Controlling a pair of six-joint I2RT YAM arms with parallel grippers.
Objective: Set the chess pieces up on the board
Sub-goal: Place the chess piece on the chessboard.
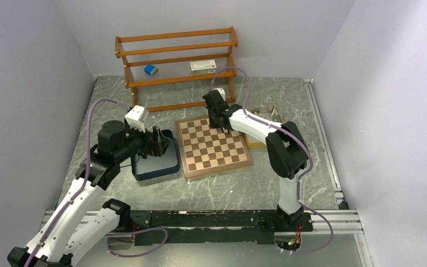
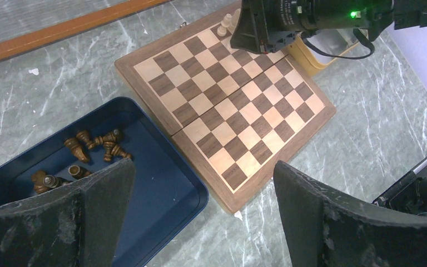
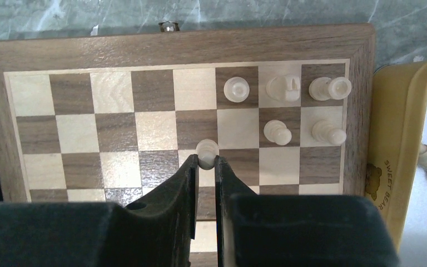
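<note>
— One cream pawn [image 3: 207,149] is pinched in your right gripper [image 3: 204,162]: small, pale, round-headed.
— Where is it?
— Over the board [image 3: 117,51], toward its far edge, near five cream pieces [image 3: 278,132] in the far right corner beside the yellow tray [image 3: 400,111]. Its base pokes out beyond the jaws, in line with them; the head is between the tips.
— And my left?
— Your left gripper [image 2: 203,172] gapes wide above the navy tray [image 2: 167,194].
</note>
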